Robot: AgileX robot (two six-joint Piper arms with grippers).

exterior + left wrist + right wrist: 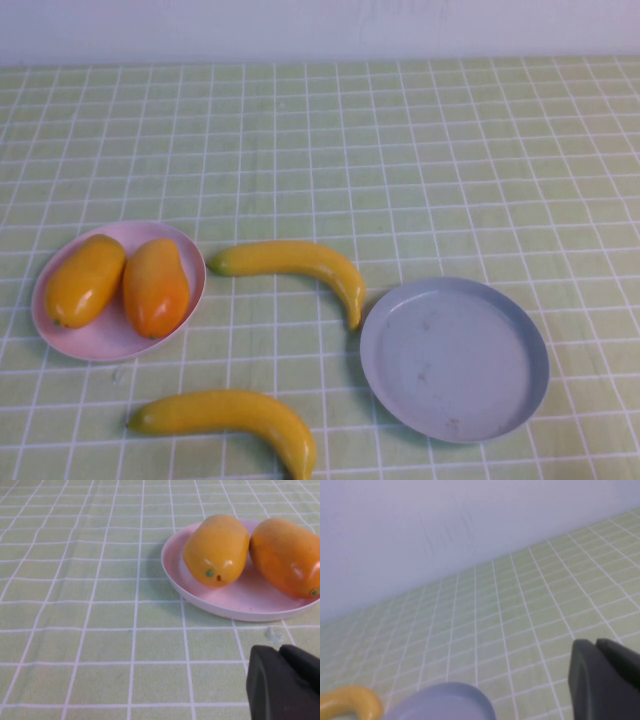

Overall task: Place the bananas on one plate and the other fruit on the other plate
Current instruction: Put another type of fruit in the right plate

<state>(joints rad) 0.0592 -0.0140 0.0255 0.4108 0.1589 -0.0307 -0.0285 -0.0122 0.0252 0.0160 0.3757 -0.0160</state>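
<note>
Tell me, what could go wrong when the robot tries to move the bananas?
1. Both bananas look glossy and curved, so one might slip or roll in a pinch.
2. One banana's tip lies right by the grey-blue plate, so grabbing there might bump it.
3. The left gripper is shut near the pink plate holding the mangoes; the right gripper is shut too. Both must open first.

Only the tips show: the left end effector (pixel 282 682) is matt black with rounded, blocky fingers (no markings visible); the right end effector (pixel 605 680) looks identical.
</note>
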